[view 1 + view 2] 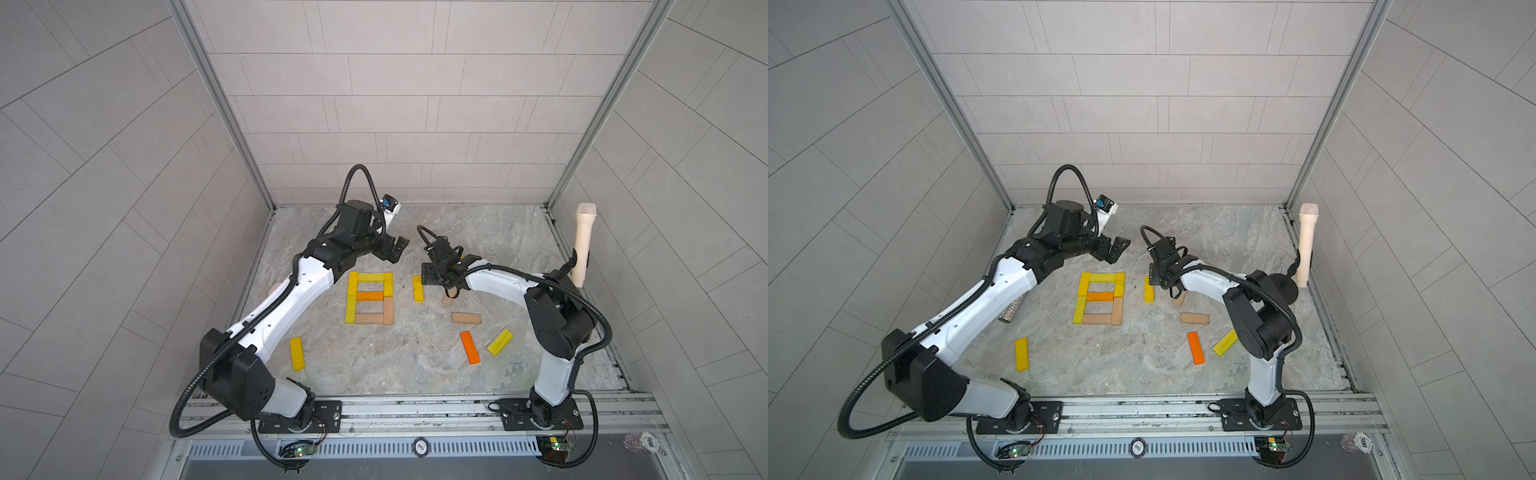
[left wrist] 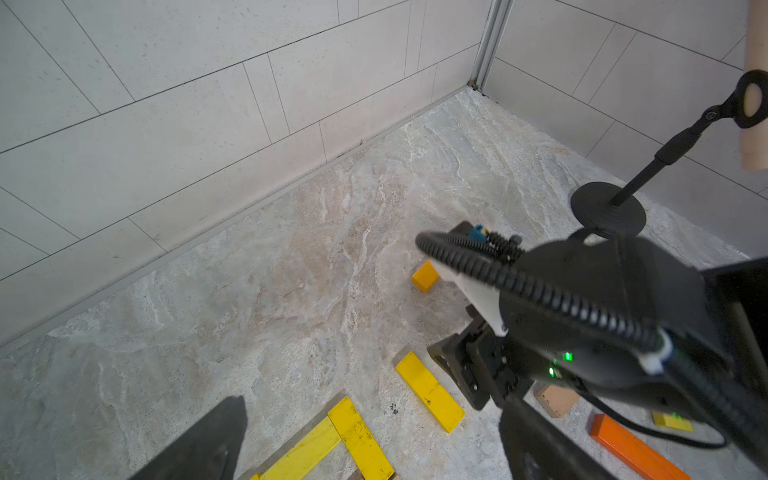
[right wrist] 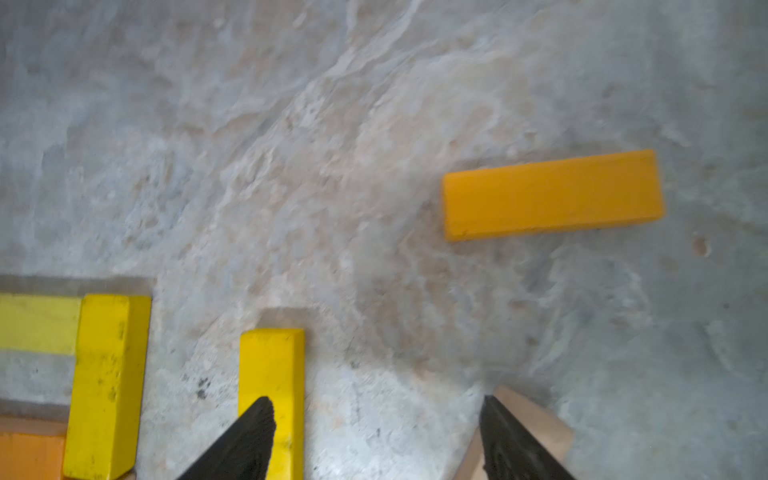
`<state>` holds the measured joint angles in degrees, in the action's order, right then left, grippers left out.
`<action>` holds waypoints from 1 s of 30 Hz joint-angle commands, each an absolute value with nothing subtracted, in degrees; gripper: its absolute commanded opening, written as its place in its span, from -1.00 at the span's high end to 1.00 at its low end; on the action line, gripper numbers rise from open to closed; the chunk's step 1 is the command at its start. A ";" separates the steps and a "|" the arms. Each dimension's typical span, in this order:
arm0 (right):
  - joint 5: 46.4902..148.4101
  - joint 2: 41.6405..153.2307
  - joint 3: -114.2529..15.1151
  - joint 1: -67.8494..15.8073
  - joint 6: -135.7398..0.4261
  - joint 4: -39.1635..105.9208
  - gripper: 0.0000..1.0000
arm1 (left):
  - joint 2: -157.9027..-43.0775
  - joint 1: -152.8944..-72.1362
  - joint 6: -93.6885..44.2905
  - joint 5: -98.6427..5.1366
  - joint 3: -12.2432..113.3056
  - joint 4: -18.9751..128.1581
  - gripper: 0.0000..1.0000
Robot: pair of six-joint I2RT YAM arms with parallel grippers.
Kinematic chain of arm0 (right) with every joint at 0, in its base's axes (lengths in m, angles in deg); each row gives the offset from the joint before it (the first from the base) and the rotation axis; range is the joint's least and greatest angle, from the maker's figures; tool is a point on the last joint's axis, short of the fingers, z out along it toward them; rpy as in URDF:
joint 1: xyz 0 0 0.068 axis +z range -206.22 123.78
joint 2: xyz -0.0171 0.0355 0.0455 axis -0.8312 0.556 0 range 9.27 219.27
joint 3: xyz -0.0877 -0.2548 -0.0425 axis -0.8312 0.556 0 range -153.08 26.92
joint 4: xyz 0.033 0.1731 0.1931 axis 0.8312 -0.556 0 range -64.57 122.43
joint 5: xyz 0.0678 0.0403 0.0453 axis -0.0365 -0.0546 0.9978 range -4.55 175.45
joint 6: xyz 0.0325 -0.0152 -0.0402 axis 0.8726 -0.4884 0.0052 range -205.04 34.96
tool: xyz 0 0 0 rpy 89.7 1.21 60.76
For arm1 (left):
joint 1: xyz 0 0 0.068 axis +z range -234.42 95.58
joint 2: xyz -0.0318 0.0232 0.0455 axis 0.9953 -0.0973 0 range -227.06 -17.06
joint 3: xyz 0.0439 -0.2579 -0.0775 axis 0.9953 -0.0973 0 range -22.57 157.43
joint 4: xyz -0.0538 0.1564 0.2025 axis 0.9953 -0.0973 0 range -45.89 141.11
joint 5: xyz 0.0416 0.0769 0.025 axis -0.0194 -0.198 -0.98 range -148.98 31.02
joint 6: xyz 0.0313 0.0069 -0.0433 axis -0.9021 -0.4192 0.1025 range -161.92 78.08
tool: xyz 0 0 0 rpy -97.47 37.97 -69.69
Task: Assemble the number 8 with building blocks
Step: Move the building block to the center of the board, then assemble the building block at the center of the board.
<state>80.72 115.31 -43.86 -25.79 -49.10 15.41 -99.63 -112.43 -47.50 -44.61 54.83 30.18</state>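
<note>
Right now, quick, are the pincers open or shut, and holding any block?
Left pincer: open, holding nothing.
Right pincer: open, holding nothing.

Building blocks, partly assembled.
Yellow, orange and tan bars form a flat closed 8; loose bars lie scattered nearby.
</note>
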 commanded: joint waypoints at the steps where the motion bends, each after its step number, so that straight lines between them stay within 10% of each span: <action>1: 83.35 113.87 -43.96 -29.46 -55.76 14.41 -0.72 | -98.70 -112.37 -47.90 -43.39 54.07 29.58 -1.00; 6: 86.82 116.49 -46.29 -34.19 -62.01 13.58 -0.99 | -99.40 -112.37 -47.72 -42.70 54.28 29.53 -1.00; 30: 83.52 127.75 -58.86 -36.59 -66.39 8.60 -0.99 | -100.19 -112.37 -48.00 -41.40 54.08 29.58 -1.00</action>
